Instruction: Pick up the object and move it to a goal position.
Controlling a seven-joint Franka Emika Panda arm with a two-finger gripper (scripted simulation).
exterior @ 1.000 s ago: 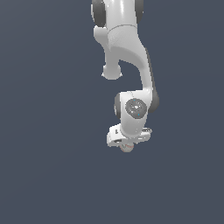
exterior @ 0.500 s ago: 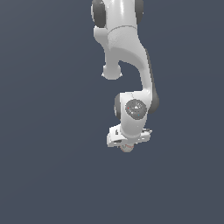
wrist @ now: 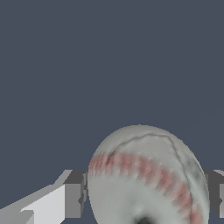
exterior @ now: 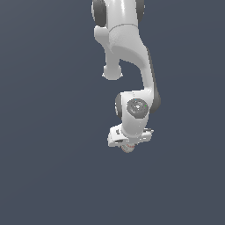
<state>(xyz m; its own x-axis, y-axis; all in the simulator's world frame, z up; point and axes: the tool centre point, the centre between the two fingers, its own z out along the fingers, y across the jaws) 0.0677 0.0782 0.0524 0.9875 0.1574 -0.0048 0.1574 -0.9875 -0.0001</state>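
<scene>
The off-white baseball (wrist: pixel 146 179) with red stitched seams fills the near part of the wrist view, held between my two grey fingers (wrist: pixel 74 194), one pressed on each side. In the exterior view the white arm hangs down from the top, and the ball (exterior: pixel 127 148) shows only as a small rounded bit under the hand. My gripper (exterior: pixel 128 147) is shut on the ball and has not clearly lifted it yet. Most of the ball is hidden by the hand in the exterior view.
Only a plain dark blue-grey background shows around the arm (exterior: pixel 127 52) in both views. No table, edge or other object is visible.
The arm, with the ball in the gripper, has drifted very slightly; otherwise nothing has visibly changed.
</scene>
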